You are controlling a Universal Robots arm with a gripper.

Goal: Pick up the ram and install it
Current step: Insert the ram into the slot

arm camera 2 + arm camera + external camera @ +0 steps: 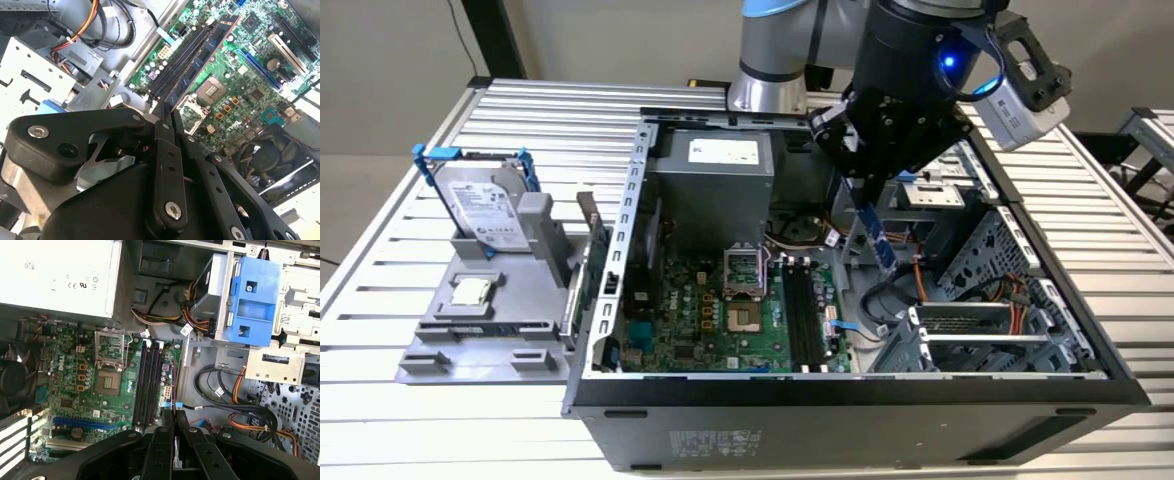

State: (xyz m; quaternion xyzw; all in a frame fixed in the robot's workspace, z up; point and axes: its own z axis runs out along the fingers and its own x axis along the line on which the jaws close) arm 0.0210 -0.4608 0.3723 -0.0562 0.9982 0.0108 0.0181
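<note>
Centrally in the exterior view, we see the gripper (862, 185) clamped on the upper end of the ram (878, 235). The ram hangs on edge below it, over the open computer case (854, 395). It is above the motherboard (707, 320) and near the black memory slots (807, 320), but not seated in them. At the exterior view's left, a grey tray (467, 355) holds an upright hard drive (487, 210) and a processor chip (471, 290).

Open black computer case (854, 420) on a slatted metal table (374, 320).
Green motherboard (707, 320) inside; at the exterior view's left, a grey plastic holder (520, 345) carries an upright silver hard drive in a blue bracket (487, 210) and a small square chip (471, 291).
</note>
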